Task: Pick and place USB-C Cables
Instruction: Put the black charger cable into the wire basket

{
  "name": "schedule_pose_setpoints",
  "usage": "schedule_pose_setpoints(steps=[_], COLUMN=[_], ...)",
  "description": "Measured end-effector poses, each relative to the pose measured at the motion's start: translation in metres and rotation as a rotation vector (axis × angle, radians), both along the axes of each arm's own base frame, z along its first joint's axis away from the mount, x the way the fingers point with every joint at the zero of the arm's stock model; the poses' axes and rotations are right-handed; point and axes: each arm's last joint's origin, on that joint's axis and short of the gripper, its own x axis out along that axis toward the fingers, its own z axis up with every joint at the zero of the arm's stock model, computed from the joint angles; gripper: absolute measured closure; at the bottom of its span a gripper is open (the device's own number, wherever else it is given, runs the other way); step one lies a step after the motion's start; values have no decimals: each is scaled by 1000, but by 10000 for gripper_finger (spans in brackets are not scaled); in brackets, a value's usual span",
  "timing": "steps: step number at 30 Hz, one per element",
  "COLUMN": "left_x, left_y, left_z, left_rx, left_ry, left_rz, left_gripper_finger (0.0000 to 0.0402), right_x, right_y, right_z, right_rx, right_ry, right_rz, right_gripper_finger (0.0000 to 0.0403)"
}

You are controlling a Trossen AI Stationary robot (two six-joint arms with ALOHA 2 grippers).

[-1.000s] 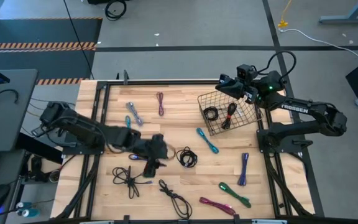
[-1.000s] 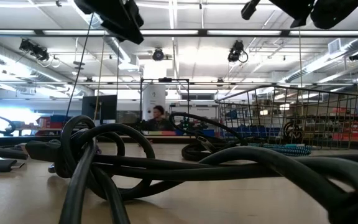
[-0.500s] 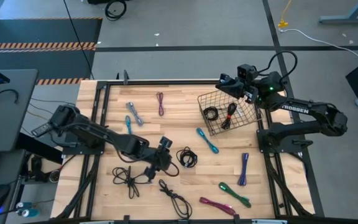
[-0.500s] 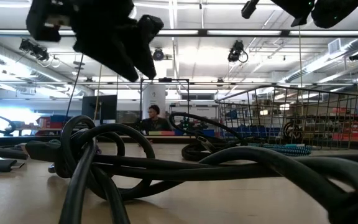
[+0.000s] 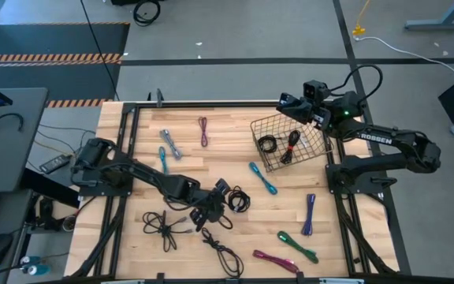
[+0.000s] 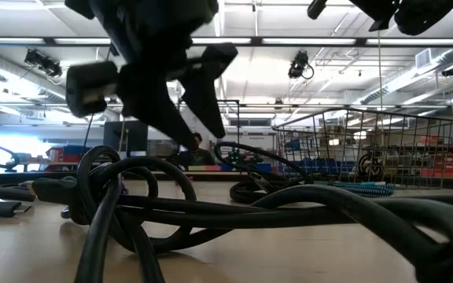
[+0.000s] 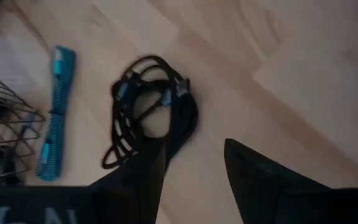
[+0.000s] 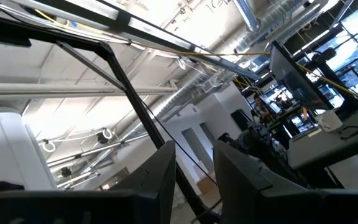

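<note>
- One wire basket (image 5: 312,150) – two cables lie inside it, a black coil (image 5: 268,144) and a black-and-red one (image 5: 291,146).
- Outside the basket, ten cables on the table (image 5: 337,260):
- three black (image 5: 236,199)
- two purple (image 5: 203,130)
- one silver-blue (image 5: 170,143)
- two teal (image 5: 262,178)
- one green (image 5: 297,245)
- one magenta (image 5: 274,260)

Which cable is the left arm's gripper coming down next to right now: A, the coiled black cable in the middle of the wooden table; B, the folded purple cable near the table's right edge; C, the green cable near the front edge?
A: the left gripper, fingers apart, hangs right beside the coiled black cable at mid-table, and the left wrist view shows that same coil just past its fingertips.
</note>
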Motion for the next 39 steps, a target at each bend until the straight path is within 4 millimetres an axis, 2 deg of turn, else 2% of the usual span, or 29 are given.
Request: schedule_pose_setpoints(steps=[5,13,25,31,39], left_x=[7,18,19,28,31], left_y=[5,12,24,39,38], left_z=[-7,0,-2,-18,-23], left_rx=[1,43,21,-14,-3], left_ry=[-11,-141,-99,-81,-85], left_rz=[16,27,-6,28,11], left_gripper_finger=[230,230,230,230,230], right_x=[-2,-3,-3,-4,-6], right_y=[1,2,3,3,4], right_z=[2,3,3,4,6], right_rx=[5,-4,3,-3,0], right_ry=[-12,-10,-13,-24,-43], right_rz=[13,28,39,39,50], right_gripper_finger=[289,289,289,289,289])
